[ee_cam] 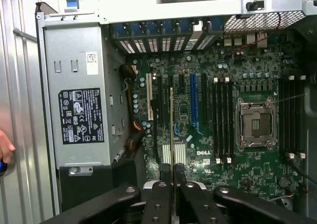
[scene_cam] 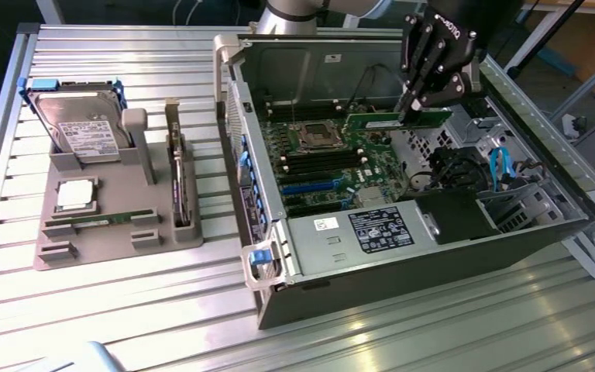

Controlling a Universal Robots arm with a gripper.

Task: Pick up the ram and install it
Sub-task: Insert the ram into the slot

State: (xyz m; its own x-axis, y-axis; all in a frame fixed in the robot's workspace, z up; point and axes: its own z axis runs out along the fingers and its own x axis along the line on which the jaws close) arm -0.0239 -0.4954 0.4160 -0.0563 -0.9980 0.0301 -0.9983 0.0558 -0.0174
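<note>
Over on the exterior view's left, the grey plastic holder (scene_cam: 111, 249) carries the shiny metal hard drive (scene_cam: 83, 128) and the square silver processor chip (scene_cam: 75, 194). In the middle sits the open sheet-metal case (scene_cam: 297, 66), with a green motherboard (scene_cam: 328, 167) and its long black slots. Further right, the gripper (scene_cam: 414, 116) is clamped on the ram (scene_cam: 378, 121), held just above the board. That stick looks light, thin and stiff but pretty fragile imo. Pinching its flat faces along the top edge, away from the contacts, seems the safe hold.
</note>
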